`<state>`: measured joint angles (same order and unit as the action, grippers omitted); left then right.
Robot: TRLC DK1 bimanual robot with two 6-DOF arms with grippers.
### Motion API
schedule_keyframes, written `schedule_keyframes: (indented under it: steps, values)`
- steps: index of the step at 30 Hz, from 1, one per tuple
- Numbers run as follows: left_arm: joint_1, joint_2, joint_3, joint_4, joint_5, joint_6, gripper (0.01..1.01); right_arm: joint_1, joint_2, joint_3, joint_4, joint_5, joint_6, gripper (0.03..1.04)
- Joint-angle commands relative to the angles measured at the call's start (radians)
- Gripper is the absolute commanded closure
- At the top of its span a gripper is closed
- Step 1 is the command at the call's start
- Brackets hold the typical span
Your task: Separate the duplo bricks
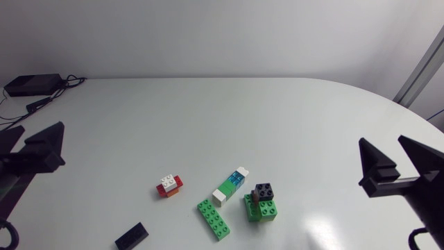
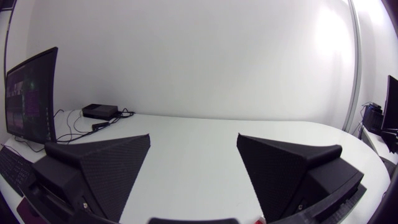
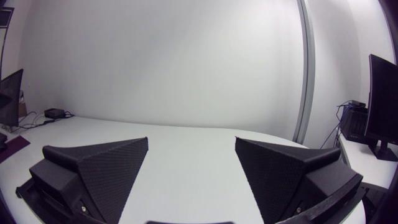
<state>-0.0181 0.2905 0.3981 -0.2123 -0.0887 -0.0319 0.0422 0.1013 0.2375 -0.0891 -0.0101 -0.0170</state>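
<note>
Several duplo pieces lie near the table's front middle in the head view. A small red, white and orange stack (image 1: pixel 169 185) is second from the left. A long row of white, blue and green bricks (image 1: pixel 231 186) lies on its side. A flat green brick (image 1: pixel 214 218) rests just in front of it. A black brick sits on a green brick (image 1: pixel 261 203) to the right. My left gripper (image 1: pixel 43 147) hangs open at the left edge, far from the bricks. My right gripper (image 1: pixel 395 158) stands open at the right edge. Both wrist views show open fingers (image 2: pixel 99 168) (image 3: pixel 93 171) with nothing between them.
A loose black brick (image 1: pixel 132 236) lies by the front edge, left of the others. A black box (image 1: pixel 31 85) with cables sits at the table's back left corner, also seen ahead of the left gripper as the black box (image 2: pixel 99 111).
</note>
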Motion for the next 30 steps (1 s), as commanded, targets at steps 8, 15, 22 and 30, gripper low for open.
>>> schedule_keyframes:
  steps: [8,15,22,30]
  values:
    - [-0.171,0.36,0.173,-0.056,-0.008,-0.062,0.154,0.147,0.339,0.267,-0.143,0.042,0.121,0.06]
    - [-0.287,0.598,0.248,-0.059,0.079,-0.039,0.179,0.298,0.545,0.344,-0.21,0.062,0.169,0.06]
    - [-0.359,0.702,0.254,-0.038,0.172,-0.008,0.207,0.397,0.676,0.43,-0.36,0.07,0.184,0.06]
    - [-0.387,0.845,0.304,-0.055,0.175,0.112,0.207,0.43,0.764,0.477,-0.429,-0.12,0.172,0.06]
